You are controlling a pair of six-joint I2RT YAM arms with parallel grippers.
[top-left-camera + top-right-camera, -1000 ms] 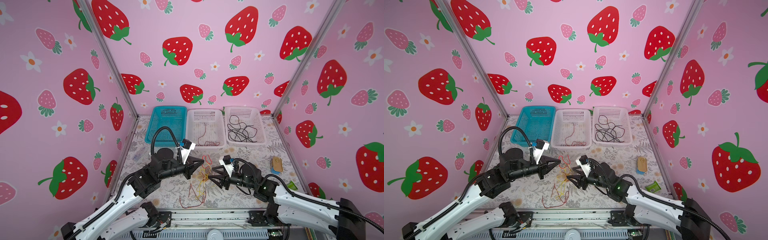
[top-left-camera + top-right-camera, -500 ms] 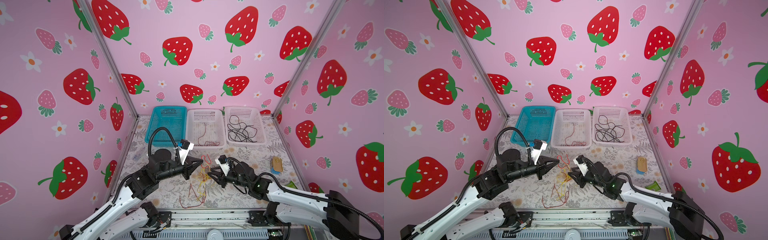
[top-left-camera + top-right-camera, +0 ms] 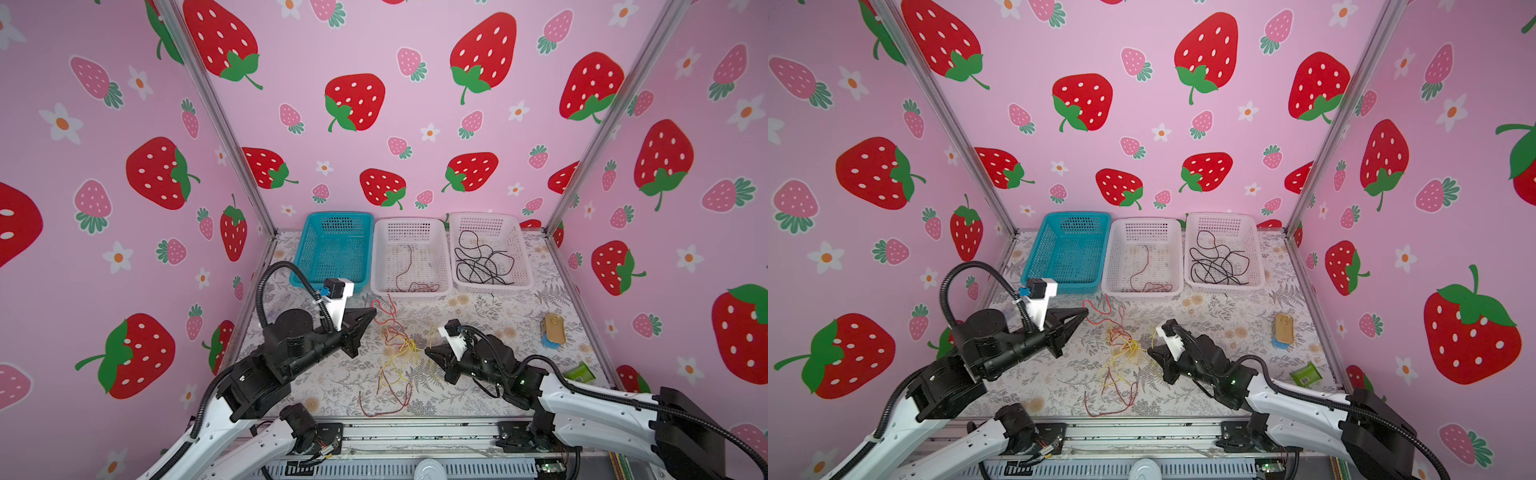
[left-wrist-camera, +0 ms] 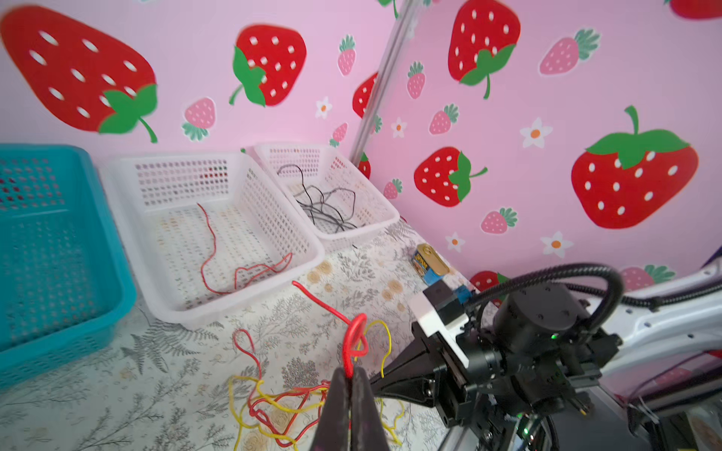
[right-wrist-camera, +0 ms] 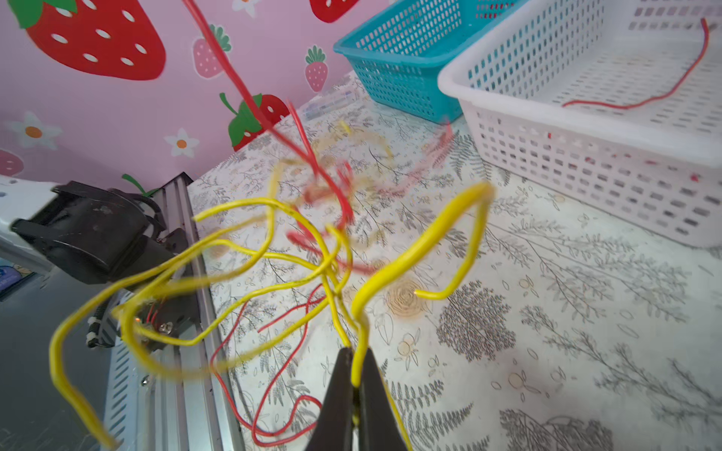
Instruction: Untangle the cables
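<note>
My left claw [image 4: 350, 377] and my right claw [image 5: 356, 359] have matt black fingers that look like plastic. The red cable [image 4: 353, 332] and the yellow cable [image 5: 414, 250] have a smooth, shiny plastic skin. The black cables [image 3: 482, 262] look smooth but duller. The blue basket [image 3: 338, 215] and the white baskets [image 3: 415, 221] are hard plastic full of little holes, a bit glossy. The worktop [image 3: 478, 316] has a smooth printed cover; I cannot tell if it is cloth or plastic. The walls [image 3: 374, 41] are matt pink print. The corner posts [image 3: 214, 112] are bare grey metal. The tin [image 3: 554, 326] has a shiny gold metal top.
</note>
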